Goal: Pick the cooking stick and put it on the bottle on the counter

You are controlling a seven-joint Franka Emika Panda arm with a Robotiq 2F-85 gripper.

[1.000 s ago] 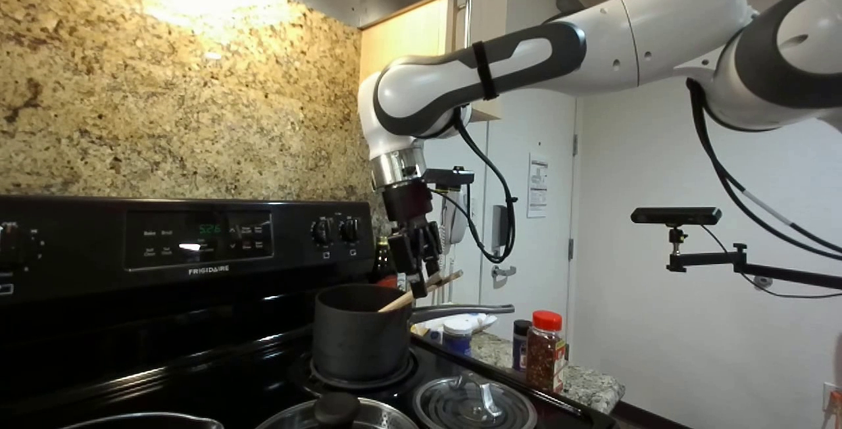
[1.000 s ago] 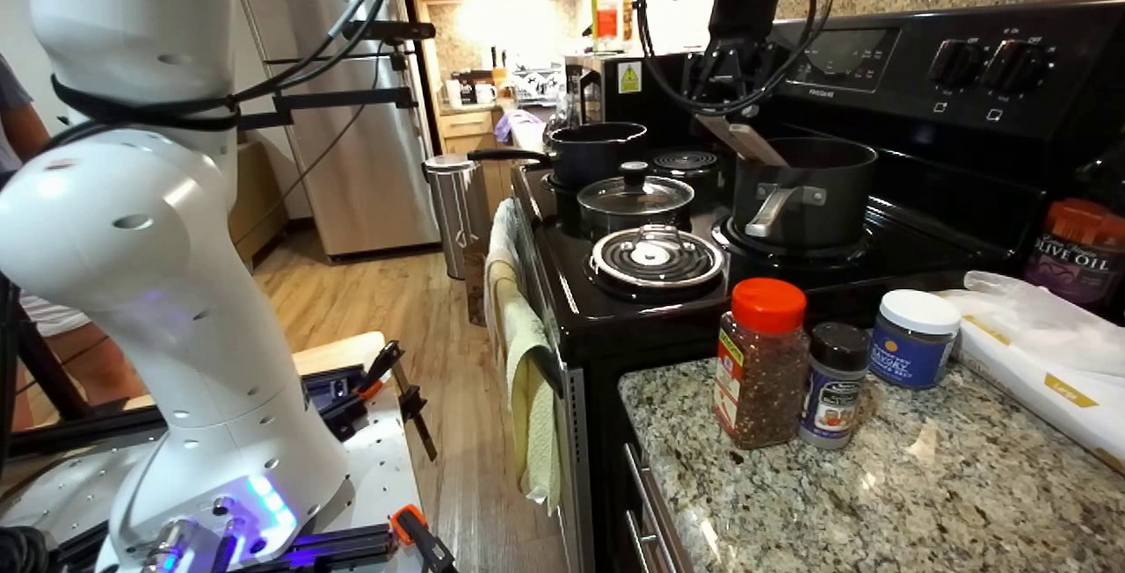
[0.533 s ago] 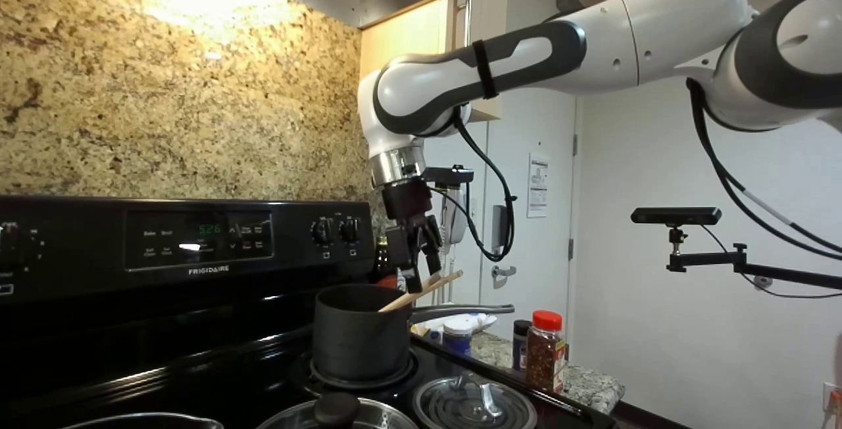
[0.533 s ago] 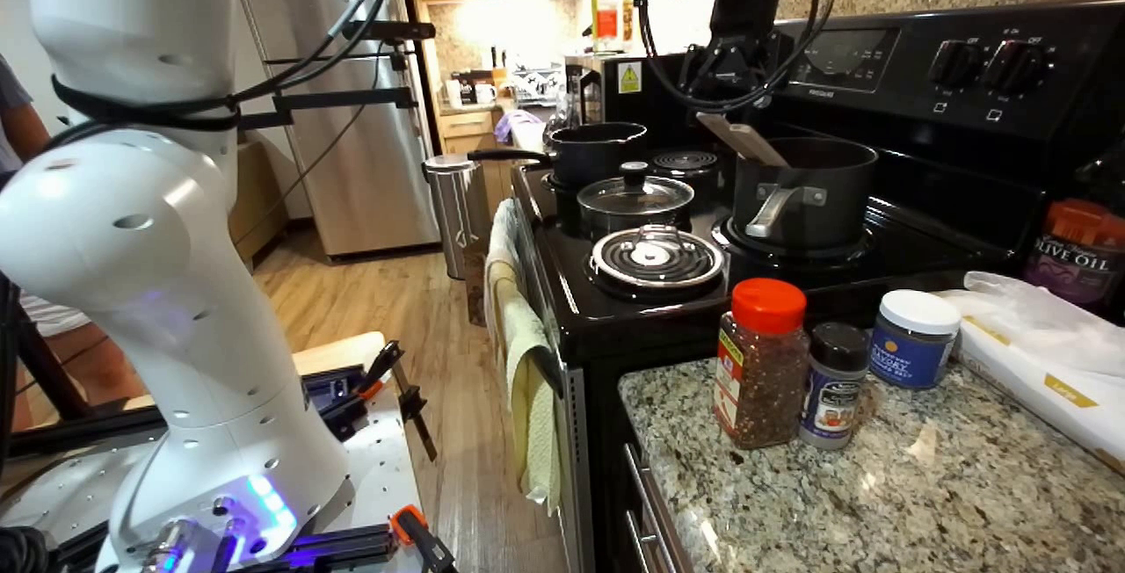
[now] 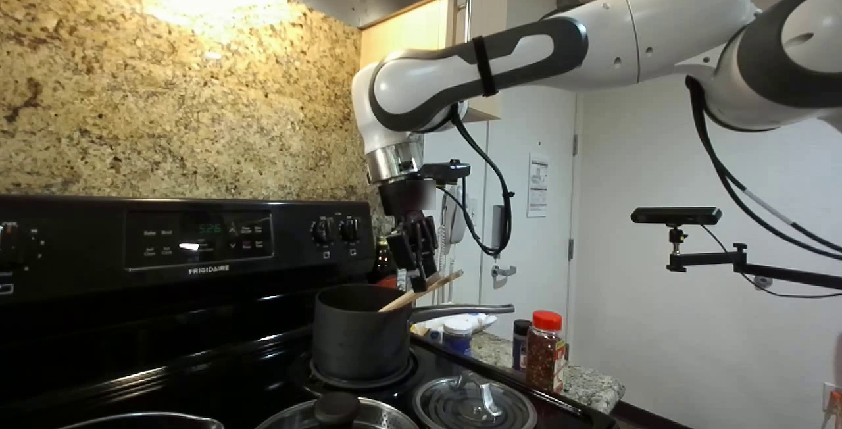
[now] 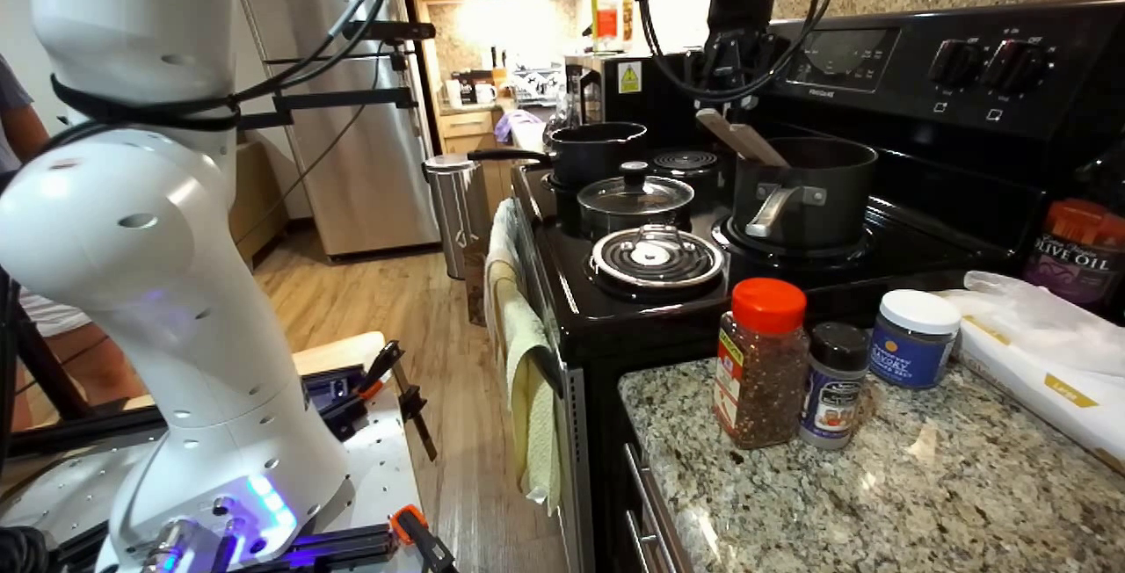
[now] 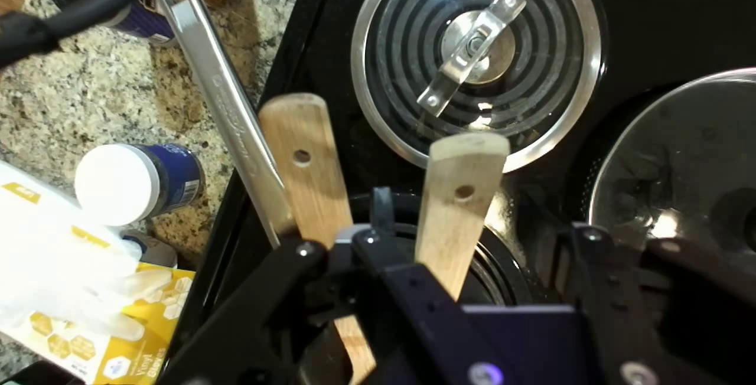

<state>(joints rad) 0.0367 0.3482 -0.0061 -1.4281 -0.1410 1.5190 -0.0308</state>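
Two pale wooden sticks [image 5: 421, 294] [image 6: 743, 139] lean out of the black pot [image 5: 360, 343] [image 6: 813, 195] in both exterior views; I cannot tell which is meant. In the wrist view, one stick handle [image 7: 463, 202] stands between the spread fingers of my gripper [image 7: 472, 234] [image 5: 425, 277], with room on its right. The other handle [image 7: 307, 166] passes outside the left finger. The gripper is open and holds nothing, just above the pot's rim. The red-capped bottle [image 5: 545, 353] [image 6: 763, 371] stands upright on the speckled counter [image 6: 879, 494]. The sticks' lower ends are hidden in the pot.
The pot's handle [image 5: 467, 310] [image 7: 227, 107] points toward the counter. A dark-capped jar [image 6: 833, 384], a white-lidded jar [image 6: 914, 337] and a glove box [image 6: 1037, 380] stand near the bottle. A glass lid [image 5: 473, 404] and a lidded pan [image 6: 635, 195] sit on the stove.
The arm and gripper have shifted slightly up, and the fingers are tilted a little differently. The sticks, pot and bottle have not visibly moved.
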